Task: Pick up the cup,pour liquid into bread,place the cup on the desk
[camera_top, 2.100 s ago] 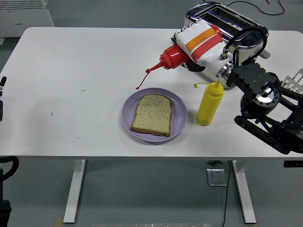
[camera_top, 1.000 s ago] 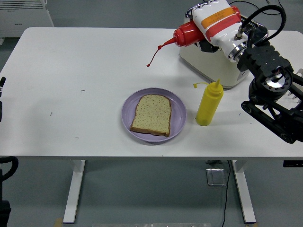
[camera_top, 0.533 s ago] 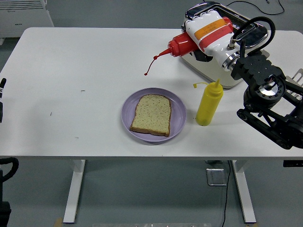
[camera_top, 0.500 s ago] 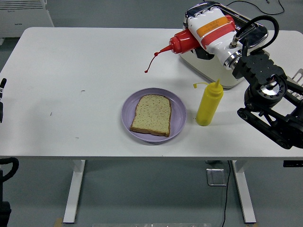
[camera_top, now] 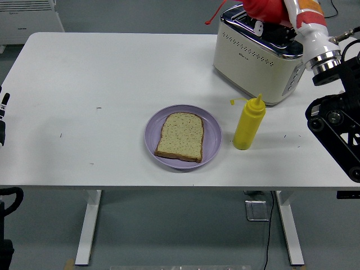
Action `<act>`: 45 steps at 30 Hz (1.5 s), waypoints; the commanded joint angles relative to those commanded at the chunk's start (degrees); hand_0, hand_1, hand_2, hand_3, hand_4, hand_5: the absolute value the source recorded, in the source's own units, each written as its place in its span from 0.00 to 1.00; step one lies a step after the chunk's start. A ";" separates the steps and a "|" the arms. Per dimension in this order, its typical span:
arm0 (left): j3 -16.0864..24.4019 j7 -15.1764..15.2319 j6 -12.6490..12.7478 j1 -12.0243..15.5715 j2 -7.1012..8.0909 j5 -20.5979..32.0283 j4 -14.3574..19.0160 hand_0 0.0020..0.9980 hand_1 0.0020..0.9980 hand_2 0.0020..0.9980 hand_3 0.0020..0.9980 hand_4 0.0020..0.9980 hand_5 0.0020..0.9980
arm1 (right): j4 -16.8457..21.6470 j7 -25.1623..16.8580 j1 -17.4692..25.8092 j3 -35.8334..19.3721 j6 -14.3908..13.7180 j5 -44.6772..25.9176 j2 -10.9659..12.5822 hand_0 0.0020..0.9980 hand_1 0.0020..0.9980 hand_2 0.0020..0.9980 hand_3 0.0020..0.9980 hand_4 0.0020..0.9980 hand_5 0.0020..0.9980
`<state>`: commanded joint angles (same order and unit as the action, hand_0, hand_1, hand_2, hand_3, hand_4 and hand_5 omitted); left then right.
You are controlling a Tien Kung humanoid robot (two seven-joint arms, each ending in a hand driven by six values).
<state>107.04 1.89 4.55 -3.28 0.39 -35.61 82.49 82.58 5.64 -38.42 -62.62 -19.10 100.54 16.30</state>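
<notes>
A slice of bread (camera_top: 180, 136) lies on a purple plate (camera_top: 212, 136) at the table's middle front. My right hand (camera_top: 279, 13) is raised at the picture's top right, above the toaster, and is shut on a red squeeze bottle (camera_top: 263, 8). The bottle is partly cut off by the top edge, and its nozzle tip with a red tether (camera_top: 211, 20) points left, well behind and right of the bread. No cup shows. My left arm (camera_top: 3, 115) rests at the left edge.
A cream toaster (camera_top: 253, 55) stands at the back right. A yellow squeeze bottle (camera_top: 249, 124) stands upright just right of the plate. My black right arm (camera_top: 334, 121) fills the right edge.
My right hand has lifted the red bottle up and to the right, from beside the toaster to above it at the picture's top. Bread, plate and yellow bottle have not moved.
</notes>
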 joint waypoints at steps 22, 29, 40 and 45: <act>-0.01 -0.05 0.08 -0.18 0.00 0.09 0.03 0.83 0.84 0.86 0.76 0.66 1.00 | 0.87 -2.72 10.15 -14.73 7.80 -52.98 0.68 0.03 0.14 0.27 0.34 0.70 0.02; -0.12 -0.05 0.10 -0.25 0.03 0.10 0.03 0.83 0.84 0.86 0.76 0.66 1.00 | 0.77 -4.58 13.32 -17.79 7.25 -50.56 1.39 0.03 0.14 0.27 0.34 0.70 0.03; -0.22 -0.04 0.14 -0.29 0.08 0.16 0.00 0.83 0.84 0.86 0.76 0.66 1.00 | -3.51 -14.03 18.68 -14.81 2.10 -42.58 2.28 0.03 0.14 0.27 0.34 0.70 0.03; -0.31 -0.03 0.13 -0.33 0.11 0.18 0.00 0.83 0.84 0.85 0.76 0.66 1.00 | -6.43 -18.33 20.67 -11.70 0.14 -44.58 1.89 0.04 0.13 0.27 0.33 0.71 0.04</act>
<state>106.73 1.86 4.68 -3.62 0.50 -35.44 82.49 76.15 -12.69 -17.75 -74.32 -18.96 55.96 18.19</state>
